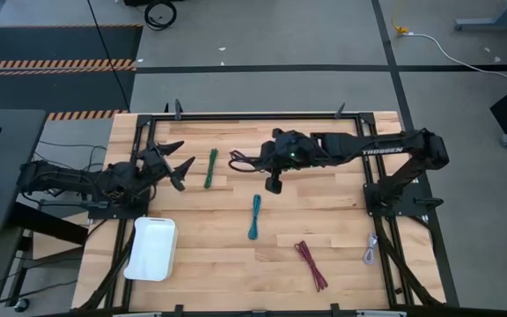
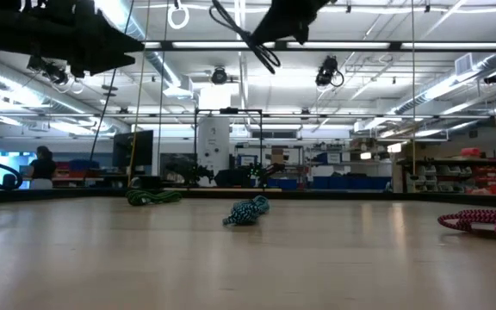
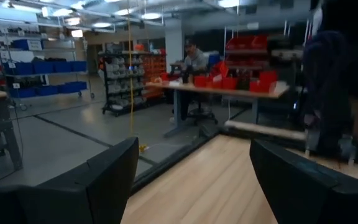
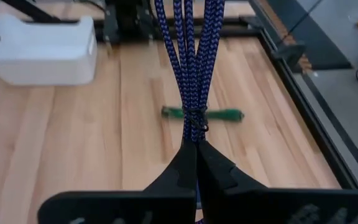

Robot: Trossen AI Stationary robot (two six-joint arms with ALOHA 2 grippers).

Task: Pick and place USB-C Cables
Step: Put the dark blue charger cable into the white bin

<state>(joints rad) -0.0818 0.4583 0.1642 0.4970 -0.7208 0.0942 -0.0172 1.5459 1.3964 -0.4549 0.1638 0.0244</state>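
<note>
My right gripper [image 1: 262, 159] hangs high over the table's far middle, shut on a purple USB-C cable bundle [image 4: 194, 56] that shows dark in the low view [image 2: 257, 43]. Flat on the wood lie a green bundle [image 1: 211, 167] below the held one, a teal bundle [image 1: 255, 217] at mid table, a dark red one [image 1: 311, 264] toward the near right and a pale grey one [image 1: 371, 249] at the right edge. My left gripper [image 1: 176, 165] waits open at the far left, nothing between its fingers [image 3: 92, 180]. My right gripper pinches the purple bundle between its two shut fingers [image 4: 179, 171], right beside the tie [image 4: 196, 119] that binds the strands. The fingers slant downward toward the table's left and lie along the bundle. The several strands run out past the fingertips, lifted clear of the table.
A white tray [image 1: 150, 248] sits near the left front. A black metal frame [image 1: 262, 115] borders the table. Bare wood lies between the tray and the teal bundle. Beyond the table a person [image 3: 194, 59] sits at a workbench.
</note>
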